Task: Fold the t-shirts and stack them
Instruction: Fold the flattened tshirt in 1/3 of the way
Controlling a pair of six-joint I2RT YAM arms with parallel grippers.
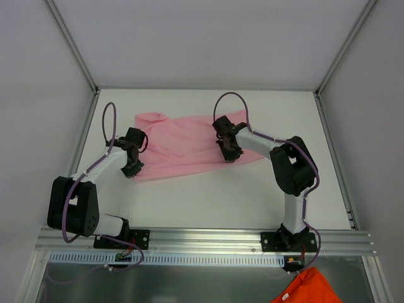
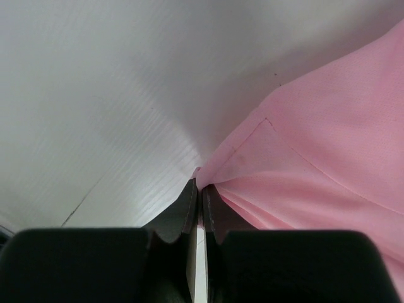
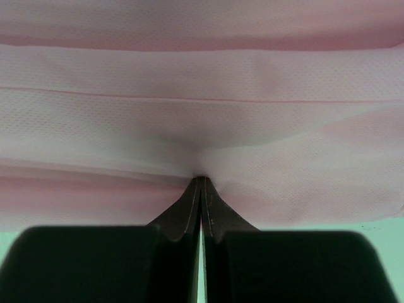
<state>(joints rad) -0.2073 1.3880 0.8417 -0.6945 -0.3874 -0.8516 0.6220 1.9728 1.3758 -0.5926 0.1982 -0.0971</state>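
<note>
on table (image 1: 208, 196) | pink t-shirt (image 1: 183, 146) | left gripper (image 2: 198, 188) clamps its corner | right gripper (image 3: 201, 184) clamps its edge

A pink t-shirt (image 1: 183, 144) lies rumpled on the white table (image 1: 208, 199), well apart from the arms' bases. The left gripper (image 1: 132, 168) is down at its near-left corner, the right gripper (image 1: 228, 154) at its near edge further right (both jaws too dark to read). An orange cloth (image 1: 309, 288) shows at the bottom edge.

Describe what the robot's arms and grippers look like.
The left arm and right arm have white links, chunky black joints and black bases. A purple cable loops along each. The left gripper and right gripper are black, with tapering fingers.
</note>
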